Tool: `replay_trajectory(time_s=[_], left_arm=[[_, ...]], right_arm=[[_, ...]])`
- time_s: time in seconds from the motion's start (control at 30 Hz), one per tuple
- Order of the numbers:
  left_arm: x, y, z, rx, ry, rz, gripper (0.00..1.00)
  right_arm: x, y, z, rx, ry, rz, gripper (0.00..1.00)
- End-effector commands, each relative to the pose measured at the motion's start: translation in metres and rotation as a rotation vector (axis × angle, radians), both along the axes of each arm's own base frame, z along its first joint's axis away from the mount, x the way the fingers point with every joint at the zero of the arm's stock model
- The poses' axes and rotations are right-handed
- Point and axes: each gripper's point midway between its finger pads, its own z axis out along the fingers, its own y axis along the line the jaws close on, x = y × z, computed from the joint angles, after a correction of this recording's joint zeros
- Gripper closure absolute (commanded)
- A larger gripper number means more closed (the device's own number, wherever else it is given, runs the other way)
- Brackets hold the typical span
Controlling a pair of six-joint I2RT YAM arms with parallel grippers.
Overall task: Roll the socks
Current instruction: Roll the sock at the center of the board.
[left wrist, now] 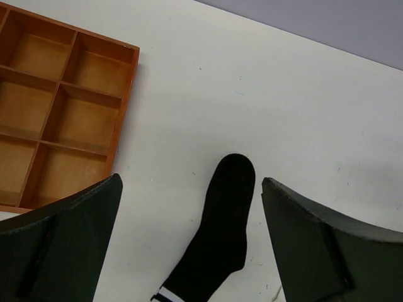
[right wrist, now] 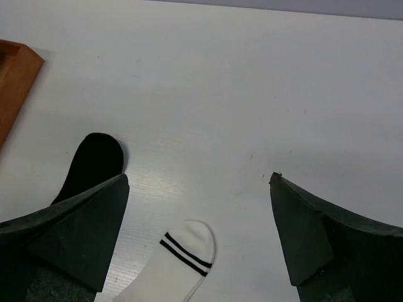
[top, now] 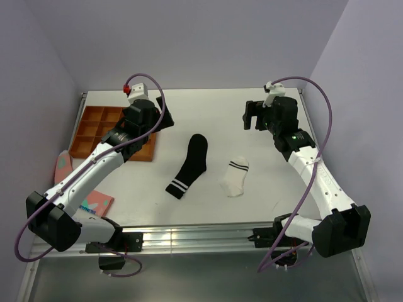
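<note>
1. The left pincer (top: 162, 119) hung above the counter (top: 208, 104) with its jaws spread wide and nothing between them.
2. The right pincer (top: 250, 116) hung over the far right of the counter, jaws equally spread and gripping nothing.
3. Both sat high and clear of the fabric, probably so each wrist camera could look down on a sock before reaching.
4. The black sock (top: 191, 165) lay flat mid-counter, toe toward the far edge and white-striped cuff toward the arm bases. In the left wrist view its toe showed below the gap between the jaws, untouched.
5. The white sock (top: 235, 176) lay flat just right of the black one, the two apart. Its black-striped cuff pointed toward the far edge. In the right wrist view it showed low, nearer the left jaw, untouched.
6. An orange compartment tray (top: 94, 124) rested at the far left, beside the left pincer and apart from both socks.
7. Neither sock was folded or rolled, so the rolling had apparently not begun; the black sock looked the likelier first target for the left pincer.
</note>
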Motion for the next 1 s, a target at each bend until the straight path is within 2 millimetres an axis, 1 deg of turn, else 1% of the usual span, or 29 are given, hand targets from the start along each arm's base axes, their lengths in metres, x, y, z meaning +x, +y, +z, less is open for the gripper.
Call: replay_trajectory(time_s=[0.0, 0.27, 0.37, 0.47, 0.5, 0.53, 0.57, 0.6, 0.63, 0.67, 0.7, 0.73, 0.77, 0.8, 0.83, 0.87, 0.9, 0.93, 0.97], left_arm=[[0.000, 0.004, 0.021, -0.025, -0.048, 0.021, 0.01], [0.000, 0.004, 0.021, -0.024, -0.043, 0.023, 0.01], [-0.001, 0.005, 0.020, -0.025, -0.037, 0.031, 0.00], [-0.004, 0.010, 0.016, -0.026, -0.020, 0.060, 0.00], [-0.006, 0.012, 0.010, -0.036, -0.005, 0.077, 0.00], [-0.009, 0.014, 0.008, -0.040, 0.002, 0.084, 0.01], [-0.013, 0.016, 0.010, -0.052, -0.003, 0.086, 0.01], [-0.017, 0.017, 0.001, -0.064, 0.012, 0.093, 0.01], [-0.021, 0.020, -0.003, -0.073, 0.019, 0.101, 0.00], [-0.026, 0.022, 0.000, -0.099, 0.013, 0.112, 0.00], [-0.030, 0.024, -0.012, -0.091, 0.030, 0.109, 0.00], [-0.033, 0.026, -0.013, -0.095, 0.025, 0.111, 0.00], [-0.038, 0.029, -0.018, -0.091, 0.030, 0.110, 0.00], [-0.040, 0.030, -0.020, -0.089, 0.034, 0.105, 0.00], [-0.040, 0.033, -0.023, -0.081, 0.036, 0.106, 0.00], [-0.039, 0.034, -0.022, -0.069, 0.017, 0.100, 0.01], [-0.042, 0.037, -0.035, -0.050, 0.035, 0.105, 0.01], [-0.042, 0.041, -0.040, -0.049, 0.042, 0.121, 0.01], [-0.041, 0.042, -0.042, -0.076, 0.039, 0.140, 0.03]], right_arm=[[0.002, 0.001, 0.022, 0.001, -0.059, 0.005, 0.00], [0.002, 0.001, 0.012, -0.032, -0.010, 0.025, 0.00], [-0.001, 0.009, 0.009, -0.043, -0.004, 0.089, 0.02], [-0.003, 0.024, 0.005, -0.029, 0.035, 0.168, 0.08], [-0.004, 0.035, 0.002, -0.029, 0.051, 0.204, 0.10], [-0.008, 0.044, -0.004, -0.030, 0.074, 0.244, 0.14], [-0.010, 0.052, -0.007, -0.032, 0.084, 0.273, 0.16], [-0.018, 0.069, -0.017, -0.047, 0.109, 0.331, 0.18], [-0.022, 0.079, -0.021, -0.056, 0.119, 0.364, 0.20], [-0.026, 0.088, -0.027, -0.067, 0.130, 0.390, 0.21], [-0.030, 0.099, -0.036, -0.082, 0.152, 0.421, 0.21], [-0.041, 0.121, -0.041, -0.098, 0.160, 0.484, 0.23], [-0.044, 0.131, -0.049, -0.116, 0.185, 0.505, 0.24], [-0.052, 0.142, -0.054, -0.121, 0.203, 0.546, 0.25], [-0.069, 0.159, -0.060, -0.148, 0.220, 0.629, 0.28], [-0.073, 0.164, -0.065, -0.177, 0.217, 0.640, 0.29], [-0.082, 0.170, -0.076, -0.202, 0.235, 0.675, 0.30], [-0.096, 0.184, -0.081, -0.221, 0.226, 0.742, 0.31], [-0.102, 0.189, -0.087, -0.226, 0.229, 0.769, 0.32]])
